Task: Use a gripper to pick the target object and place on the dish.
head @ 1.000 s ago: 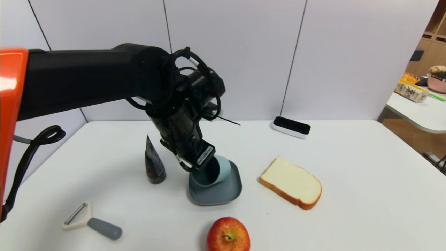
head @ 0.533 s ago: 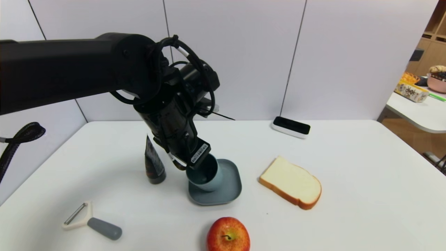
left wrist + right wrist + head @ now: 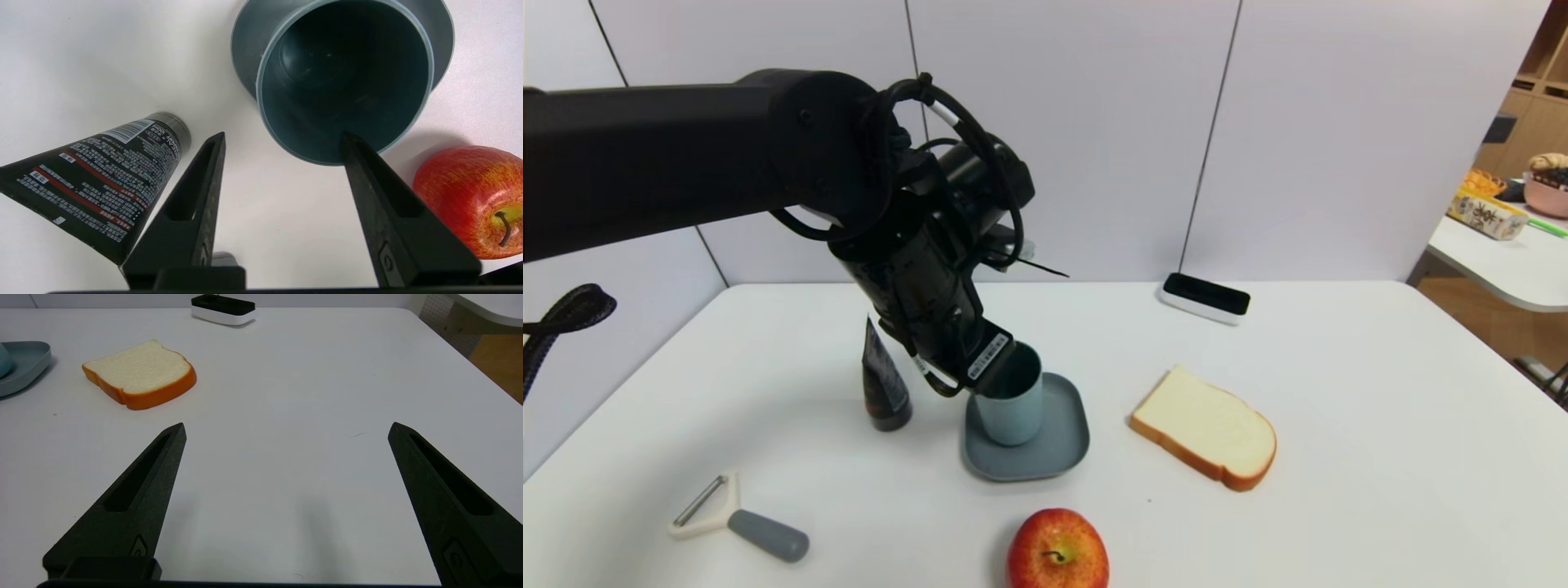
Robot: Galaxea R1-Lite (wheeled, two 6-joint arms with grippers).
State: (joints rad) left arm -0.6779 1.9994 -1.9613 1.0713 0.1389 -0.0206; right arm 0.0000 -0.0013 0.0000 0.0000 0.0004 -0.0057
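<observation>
Gaping left jaws; wrist view only

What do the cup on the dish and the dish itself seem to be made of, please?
The cup looks like matte plastic, judging by its even teal colour and soft, dull sheen, though coated ceramic can't be ruled out. The dish also seems to be matte plastic: uniform blue-grey, with a thin, smoothly moulded raised rim.

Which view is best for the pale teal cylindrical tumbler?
Head view: the pale teal cylindrical tumbler shows upright on the blue-grey square plate, wall and rim visible. Left wrist: looks into its dark interior. Right wrist: only a sliver at the edge.
</observation>
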